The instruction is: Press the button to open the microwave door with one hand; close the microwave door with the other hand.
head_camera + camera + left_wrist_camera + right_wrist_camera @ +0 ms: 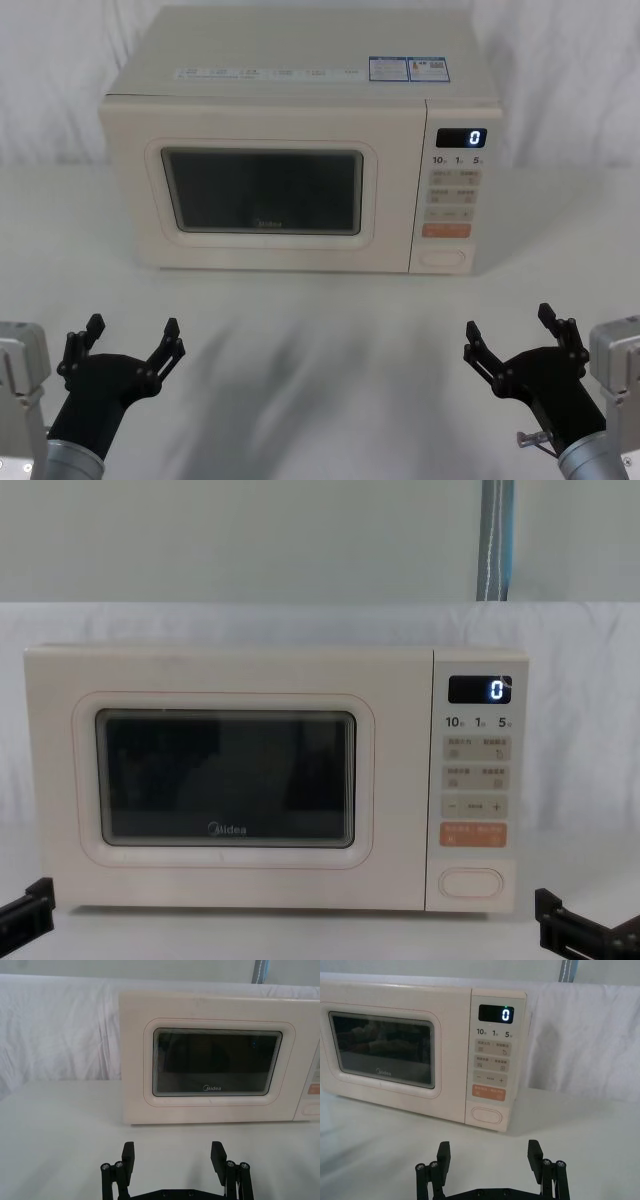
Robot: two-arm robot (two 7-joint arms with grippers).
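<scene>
head view, microwave with microwave door closed, button at its lower right corner, left gripper and right gripper spread wide before it, grasping nothing

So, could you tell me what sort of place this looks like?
Probably a staged test bench, not a kitchen: a lone microwave on a white-draped table, white cloth backdrop behind.

Both black grippers, left gripper and right gripper, are showing blocky notched fingers, small silvery pivot screws behind them, and grey-white wrist housings.
</scene>
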